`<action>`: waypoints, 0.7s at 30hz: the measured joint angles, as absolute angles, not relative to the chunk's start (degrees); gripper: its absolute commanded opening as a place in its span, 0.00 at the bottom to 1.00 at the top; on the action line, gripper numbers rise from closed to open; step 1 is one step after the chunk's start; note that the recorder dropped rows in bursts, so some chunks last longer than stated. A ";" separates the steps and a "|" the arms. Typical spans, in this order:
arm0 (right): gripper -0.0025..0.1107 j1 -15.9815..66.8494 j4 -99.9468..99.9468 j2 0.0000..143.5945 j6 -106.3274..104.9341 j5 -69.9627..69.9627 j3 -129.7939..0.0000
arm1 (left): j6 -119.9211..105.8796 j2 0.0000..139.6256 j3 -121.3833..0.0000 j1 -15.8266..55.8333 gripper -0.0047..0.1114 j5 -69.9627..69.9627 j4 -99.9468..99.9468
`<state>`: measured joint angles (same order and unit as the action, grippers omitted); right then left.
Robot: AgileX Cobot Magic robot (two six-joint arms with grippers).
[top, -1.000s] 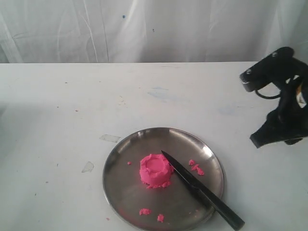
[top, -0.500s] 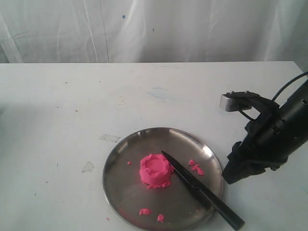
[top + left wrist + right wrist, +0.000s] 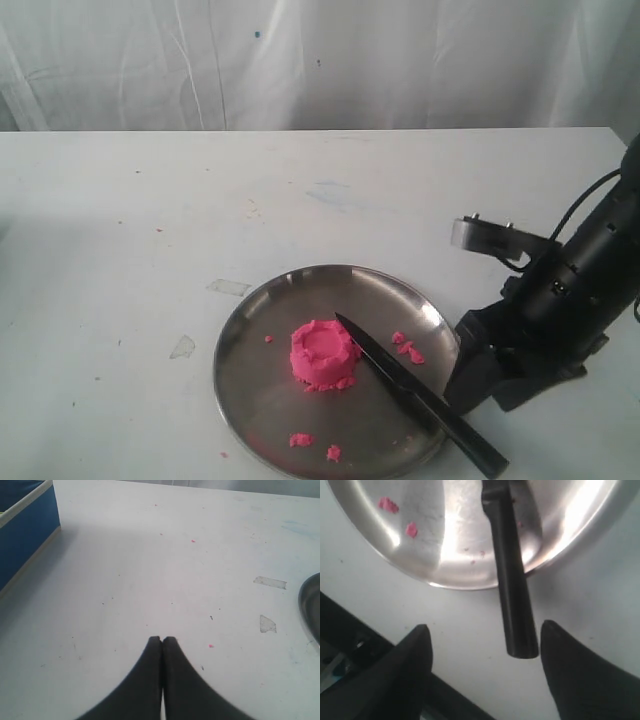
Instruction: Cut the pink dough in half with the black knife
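The pink dough [image 3: 323, 353] is one round lump with a dented top, sitting in the middle of the round steel plate [image 3: 250, 340]. The black knife [image 3: 420, 395] lies slanted on the plate, its tip beside the dough and its handle sticking out over the rim onto the table. My right gripper [image 3: 482, 398] hovers open just beyond the handle. In the right wrist view the handle end [image 3: 520, 640] lies close to one finger [image 3: 560, 655], with nothing gripped by the gripper [image 3: 482, 630]. My left gripper [image 3: 162, 640] is shut and empty over bare table.
Small pink crumbs [image 3: 408, 350] lie on the plate to the right of the blade, and more crumbs [image 3: 300, 439] near its front rim. Two tape scraps [image 3: 228, 287] stick to the table left of the plate. A blue box [image 3: 20, 530] shows in the left wrist view.
My right arm has come down and to the left, from the far right of the table to the knife handle. Its jaws have spread wider. Dough and knife have not moved.
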<state>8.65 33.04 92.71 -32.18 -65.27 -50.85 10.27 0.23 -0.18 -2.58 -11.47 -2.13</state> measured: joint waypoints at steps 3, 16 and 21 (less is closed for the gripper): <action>0.55 8.65 33.68 95.73 -32.96 -66.86 -50.85 | 10.27 0.23 -0.18 -2.58 0.04 -11.47 -2.13; 0.55 8.65 33.83 102.21 -34.23 -66.59 -50.97 | 10.27 0.23 -0.18 -2.58 0.04 -11.47 -2.13; 0.52 8.65 34.31 105.03 -35.09 -66.49 -50.97 | 10.27 0.23 -0.18 -2.58 0.04 -11.47 -2.13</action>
